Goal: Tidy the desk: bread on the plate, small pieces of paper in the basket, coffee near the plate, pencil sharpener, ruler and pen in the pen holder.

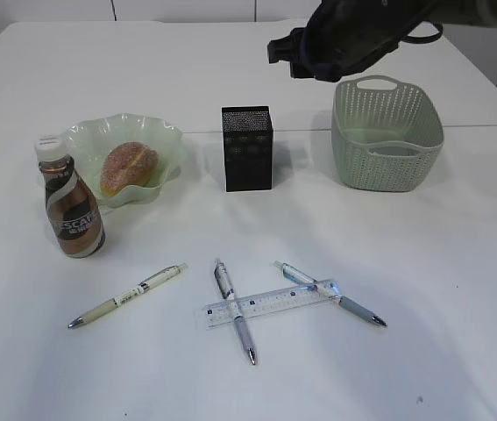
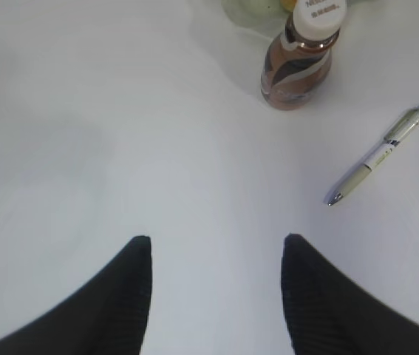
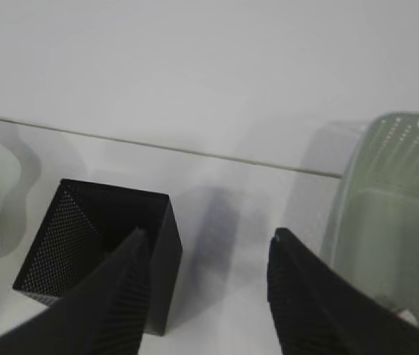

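White desk (image 1: 458,263): three pens (image 1: 233,309) and one ruler (image 1: 270,303) before the pen holder (image 1: 247,147); both grippers (image 2: 216,255) (image 3: 208,248) half-open, seemingly empty.

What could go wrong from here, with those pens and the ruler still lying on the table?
The ruler lies across two pens, so grabbing any one of them could drag or flip the others. The pen holder is tall with a narrow mouth; a pen dropped at a slant might catch the rim or tip it. The coffee stands upright beside the plate, near the third pen, so an arm reaching there could knock it over.
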`<state>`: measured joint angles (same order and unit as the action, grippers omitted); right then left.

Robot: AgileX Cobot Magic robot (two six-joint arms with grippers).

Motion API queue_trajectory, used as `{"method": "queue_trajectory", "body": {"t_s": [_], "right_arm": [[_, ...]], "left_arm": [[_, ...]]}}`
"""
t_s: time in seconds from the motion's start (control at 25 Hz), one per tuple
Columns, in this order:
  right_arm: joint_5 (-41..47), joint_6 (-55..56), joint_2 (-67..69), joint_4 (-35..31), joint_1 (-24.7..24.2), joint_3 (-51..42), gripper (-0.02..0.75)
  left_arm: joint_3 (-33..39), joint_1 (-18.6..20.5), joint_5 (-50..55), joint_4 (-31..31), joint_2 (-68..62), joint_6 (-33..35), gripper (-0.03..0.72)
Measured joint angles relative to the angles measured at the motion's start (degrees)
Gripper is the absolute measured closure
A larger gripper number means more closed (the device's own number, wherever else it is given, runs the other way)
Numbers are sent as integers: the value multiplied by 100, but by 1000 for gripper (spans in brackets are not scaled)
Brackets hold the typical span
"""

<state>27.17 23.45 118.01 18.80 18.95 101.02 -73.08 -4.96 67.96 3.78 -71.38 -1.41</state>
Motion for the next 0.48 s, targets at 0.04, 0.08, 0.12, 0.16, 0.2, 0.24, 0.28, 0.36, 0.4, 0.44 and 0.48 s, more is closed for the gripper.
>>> {"method": "queue_trajectory", "body": {"t_s": [0.04, 0.08, 0.12, 0.16, 0.2, 0.24, 0.28, 0.36, 0.4, 0.44, 0.48], "right_arm": [[197, 0, -86, -62, 0, 0, 330], [423, 0, -193, -162, 0, 0, 330], [423, 0, -193, -162, 0, 0, 330], [857, 0, -391, -286, 0, 0, 330], [857, 0, -391, -286, 0, 0, 330], [1156, 0, -521, -339, 0, 0, 330], [1421, 0, -631, -383, 0, 0, 330], [1421, 0, -631, -383, 0, 0, 330], [1985, 0, -859, -510, 0, 0, 331], [2112, 0, -904, -539, 0, 10, 331], [2352, 0, -964, -587, 0, 8, 331]], "left_arm": [[0, 0, 12, 0, 0, 0, 295], [0, 0, 20, 0, 0, 29, 295], [0, 0, 20, 0, 0, 93, 295], [0, 0, 20, 0, 0, 141, 295], [0, 0, 20, 0, 0, 199, 295], [0, 0, 20, 0, 0, 261, 295], [0, 0, 20, 0, 0, 330, 295], [0, -14, 20, 0, 0, 411, 295], [0, -39, 20, 9, 0, 446, 295], [0, -88, 20, 15, 0, 485, 295], [0, -155, 20, 15, 0, 497, 295]]}}
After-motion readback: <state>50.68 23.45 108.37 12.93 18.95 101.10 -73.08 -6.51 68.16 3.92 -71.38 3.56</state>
